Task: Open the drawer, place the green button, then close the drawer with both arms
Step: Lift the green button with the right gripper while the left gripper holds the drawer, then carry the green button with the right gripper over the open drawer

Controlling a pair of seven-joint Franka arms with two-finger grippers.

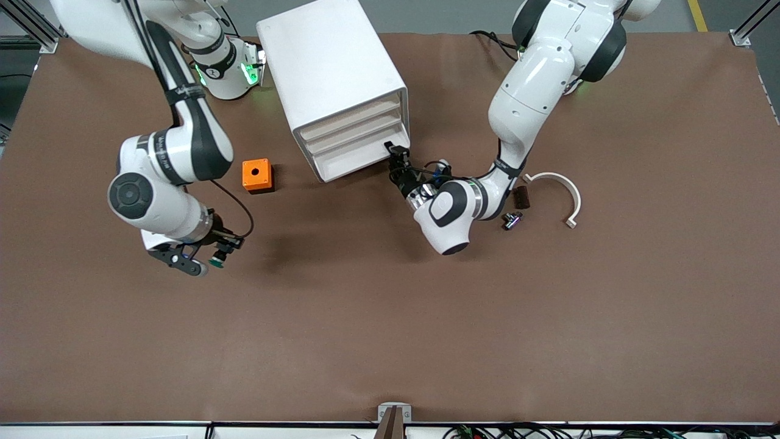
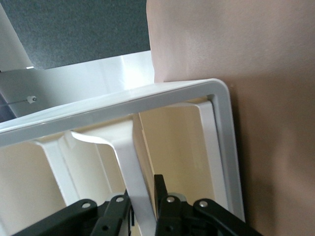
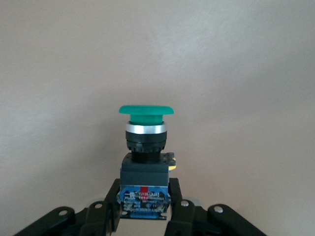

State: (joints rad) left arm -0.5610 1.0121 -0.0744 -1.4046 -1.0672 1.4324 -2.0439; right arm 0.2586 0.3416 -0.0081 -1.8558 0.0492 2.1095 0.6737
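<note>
Nearest the front camera, my right pincer (image 1: 214, 259) hangs over bare tabletop (image 1: 390, 329) toward the right arm's end from the cabinet (image 1: 341, 91), clamped on the button (image 1: 216, 263). My left pincer (image 1: 396, 160) is at the cabinet's bottom drawer (image 1: 356, 163).

Left wrist: fingers (image 2: 165, 194) pinch the drawer's handle bar (image 2: 130, 162); I should pull straight out.

Right wrist: button (image 3: 145, 162) held upright by its body, steady.

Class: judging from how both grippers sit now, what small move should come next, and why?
Probably the left gripper, shut on the bottom drawer's handle, should pull the still-closed drawer out of the white drawer unit; the right gripper already holds the green button.
</note>
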